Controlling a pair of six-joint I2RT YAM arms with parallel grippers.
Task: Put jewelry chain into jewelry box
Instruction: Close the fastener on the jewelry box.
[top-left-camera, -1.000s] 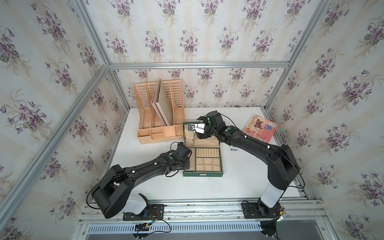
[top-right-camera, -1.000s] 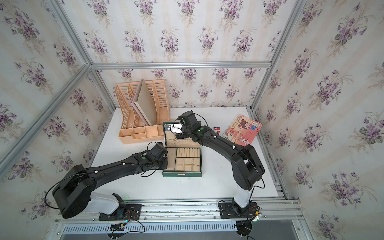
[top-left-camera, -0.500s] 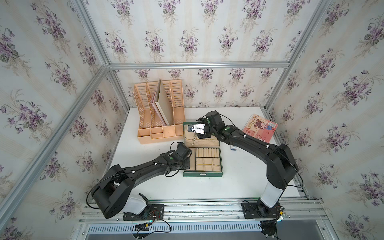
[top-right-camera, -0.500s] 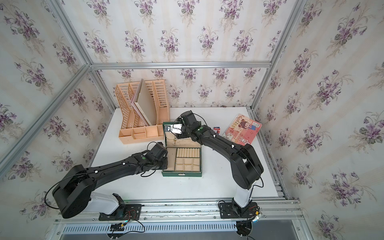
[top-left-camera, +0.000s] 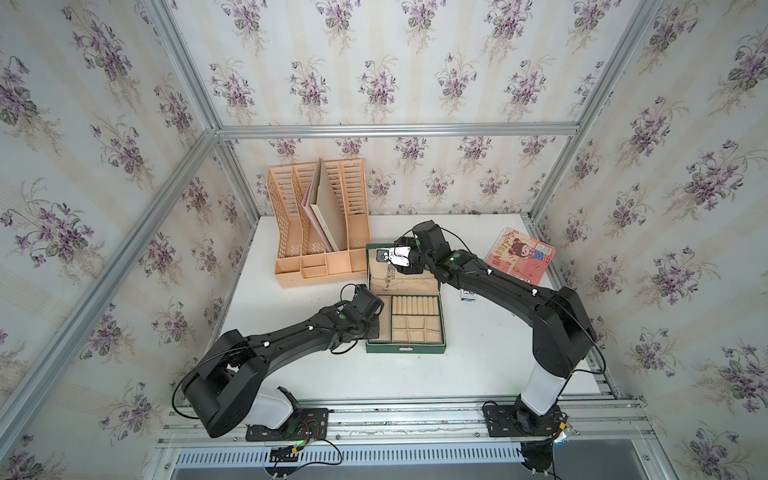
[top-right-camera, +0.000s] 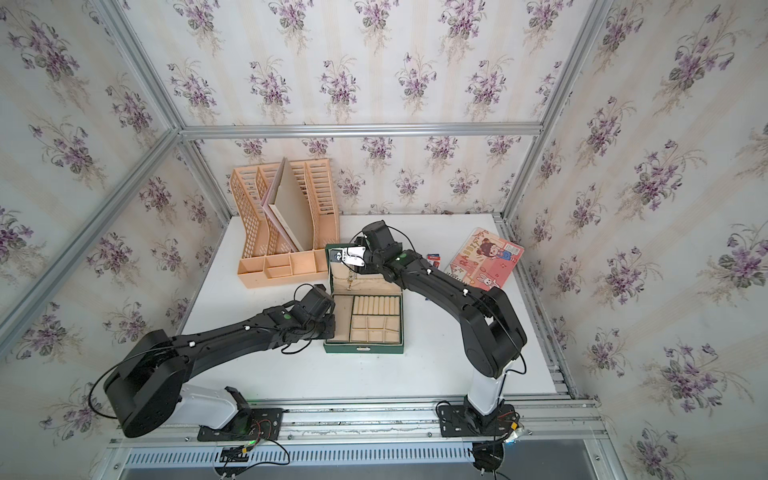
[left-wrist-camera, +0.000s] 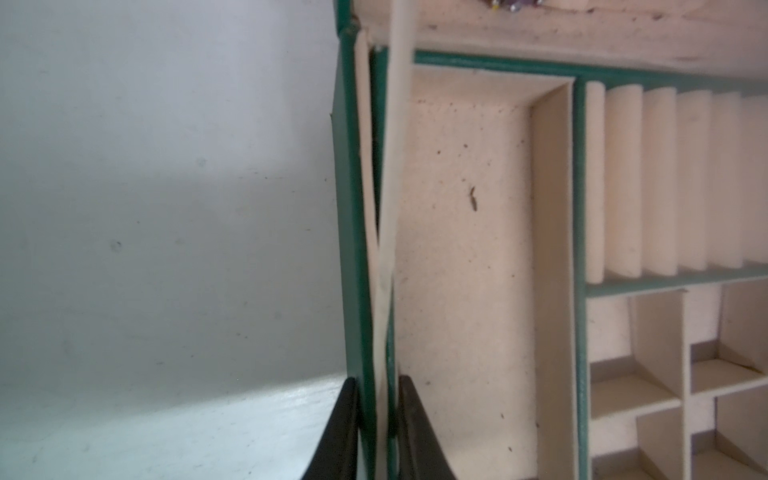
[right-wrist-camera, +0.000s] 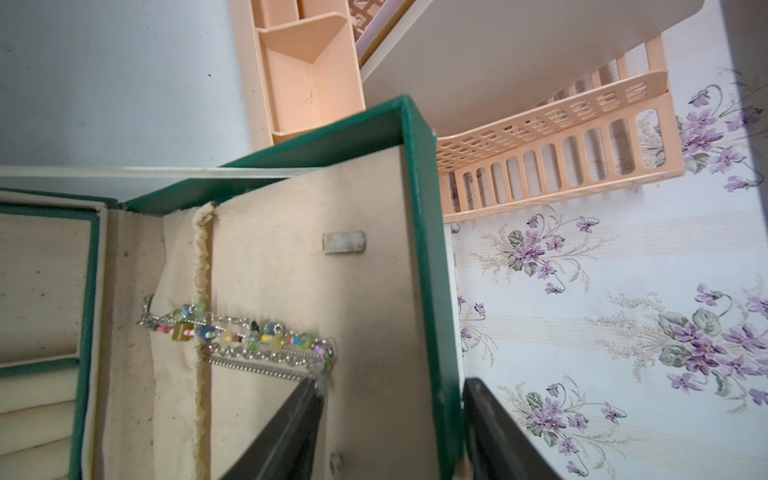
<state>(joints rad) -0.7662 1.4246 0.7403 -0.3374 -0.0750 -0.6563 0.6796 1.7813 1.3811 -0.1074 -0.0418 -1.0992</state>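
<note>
The dark green jewelry box (top-left-camera: 405, 348) stands open in both top views, its lid (right-wrist-camera: 428, 249) raised. The jewelry chain (right-wrist-camera: 249, 340), silver links with coloured beads, lies against the lid's beige lining (top-left-camera: 388, 276). Its lower end hangs in front of the lid's fabric pocket. My right gripper (right-wrist-camera: 392, 384) is at the lid's top edge (top-left-camera: 390, 257), jaws apart. One finger is inside by the chain's upper end and the other is outside the green rim. My left gripper (left-wrist-camera: 376, 382) is shut on the box's left side wall (left-wrist-camera: 345, 208).
A peach file organizer (top-left-camera: 320, 232) holding boards stands just left of the box lid. A pink picture book (top-left-camera: 519, 255) lies at the back right. A small card pack (top-left-camera: 468, 296) lies under my right arm. Papered walls enclose the table.
My right gripper's jaws have come closer together around the lid's edge. The left arm and the box have stayed in place.
</note>
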